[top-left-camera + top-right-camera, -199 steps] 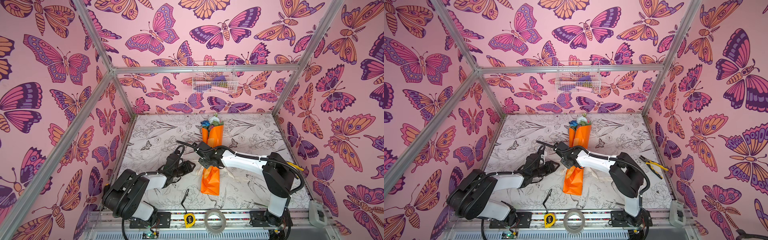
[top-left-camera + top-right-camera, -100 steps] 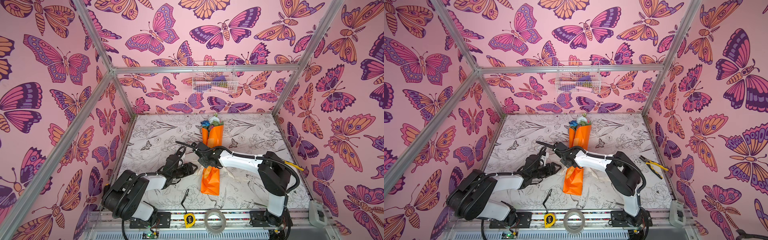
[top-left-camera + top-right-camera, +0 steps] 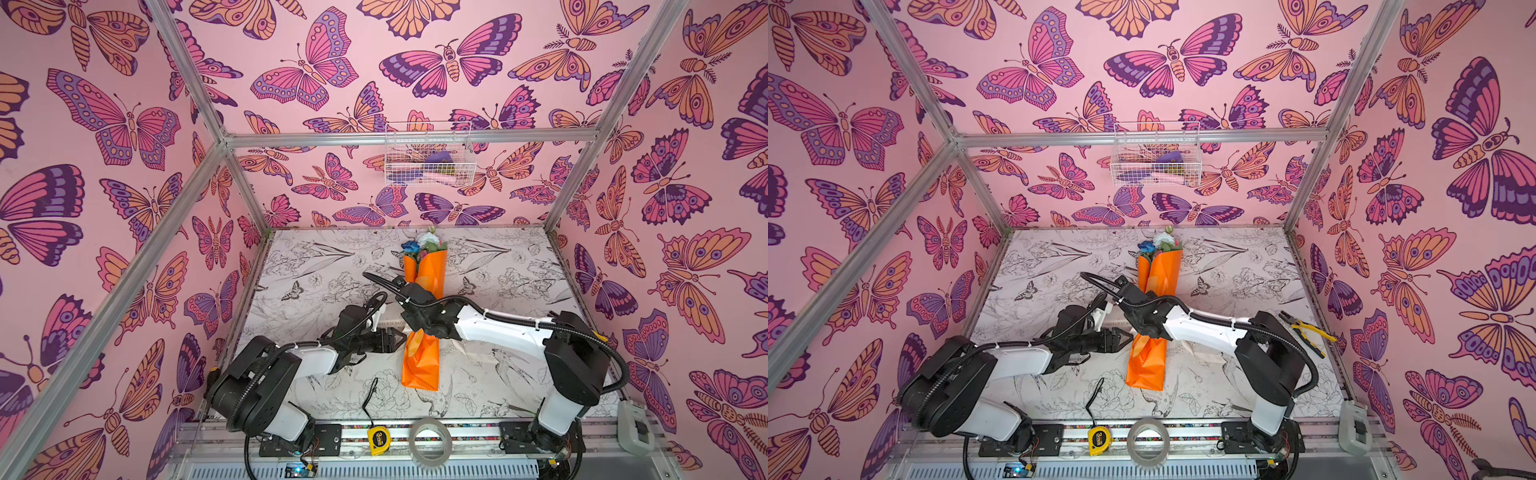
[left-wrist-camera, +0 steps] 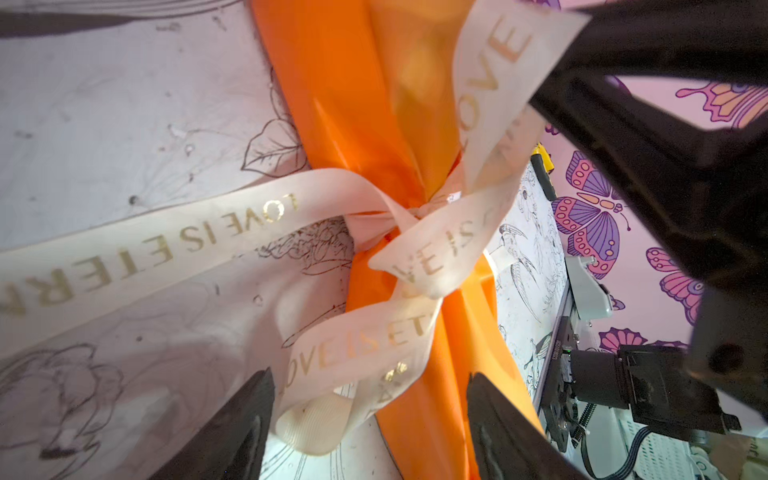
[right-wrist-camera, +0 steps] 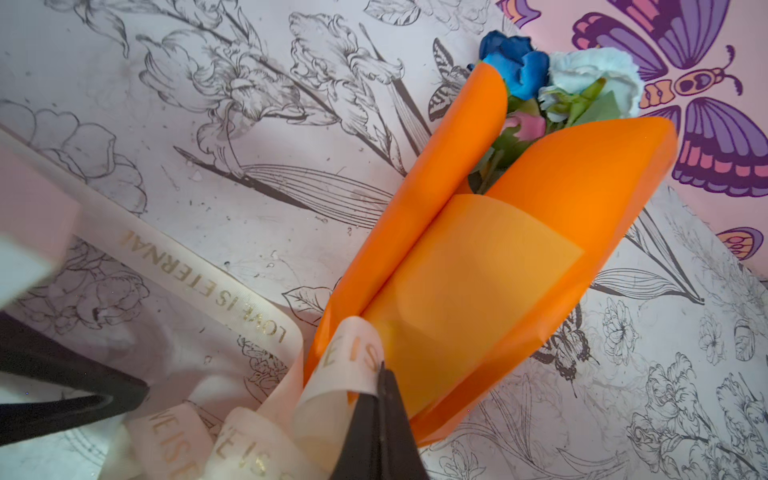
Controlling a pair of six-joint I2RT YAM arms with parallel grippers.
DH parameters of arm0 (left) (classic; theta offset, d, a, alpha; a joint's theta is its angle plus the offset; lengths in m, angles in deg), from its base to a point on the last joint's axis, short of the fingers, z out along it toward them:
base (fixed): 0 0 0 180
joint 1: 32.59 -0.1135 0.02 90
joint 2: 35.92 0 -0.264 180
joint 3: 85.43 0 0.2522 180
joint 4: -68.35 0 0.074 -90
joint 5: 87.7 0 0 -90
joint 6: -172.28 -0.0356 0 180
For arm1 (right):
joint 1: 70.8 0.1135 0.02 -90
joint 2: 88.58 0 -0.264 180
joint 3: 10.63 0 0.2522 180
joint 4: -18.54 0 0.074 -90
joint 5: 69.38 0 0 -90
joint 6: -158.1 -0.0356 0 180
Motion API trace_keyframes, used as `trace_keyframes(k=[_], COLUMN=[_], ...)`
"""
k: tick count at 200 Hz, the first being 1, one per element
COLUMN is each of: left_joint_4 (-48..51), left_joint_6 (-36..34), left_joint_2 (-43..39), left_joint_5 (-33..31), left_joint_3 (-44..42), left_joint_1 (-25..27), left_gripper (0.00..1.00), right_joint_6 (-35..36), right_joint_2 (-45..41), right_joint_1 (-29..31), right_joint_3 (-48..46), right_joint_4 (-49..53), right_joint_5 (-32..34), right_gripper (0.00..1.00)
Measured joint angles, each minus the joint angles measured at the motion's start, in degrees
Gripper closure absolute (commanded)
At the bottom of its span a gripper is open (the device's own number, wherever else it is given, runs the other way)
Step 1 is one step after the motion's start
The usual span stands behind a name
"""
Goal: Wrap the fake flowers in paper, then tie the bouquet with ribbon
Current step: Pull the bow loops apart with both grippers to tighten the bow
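Lying lengthwise at the middle of the flower-printed white desk [image 3: 316, 266], the bouquet of fake flowers in glossy orange wrapping paper [image 3: 422, 361] points its blooms toward the far edge. A cream ribbon with gold lettering [image 4: 166, 245] is knotted round its waist. The left gripper [image 4: 370, 376] is released, its fingers either side of a ribbon loop. The right gripper [image 5: 381, 374] is clenched on a ribbon strand.

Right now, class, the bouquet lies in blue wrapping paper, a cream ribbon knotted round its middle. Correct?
No: the wrapping paper is orange, not blue, as the right wrist view shows. The cream ribbon is knotted round the middle of the bouquet.
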Motion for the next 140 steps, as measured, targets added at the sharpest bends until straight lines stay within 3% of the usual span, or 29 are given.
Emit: trace_keyframes(k=[50,118,140], left_joint_4=[0.1,0.5,0.7], left_joint_6=[-3.0,-4.4,-4.4], left_joint_2=[3.5,5.6,5.9], left_joint_5=[0.9,1.6,1.2], left_joint_3=[2.1,4.2,4.4], left_joint_1=[1.3,3.0,3.0], left_gripper=[0.34,0.75,0.79], right_joint_6=[-3.5,-14.2,-18.2], right_joint_2=[-1.1,-7.4,-12.0], right_joint_1=[0.0,-3.2,-5.3], right_joint_3=[-1.8,-10.8,-14.5], right_joint_4=[-1.8,-4.3,-5.6], right_joint_5=[0.6,0.6,0.4], right_gripper=[1.0,1.0,1.0])
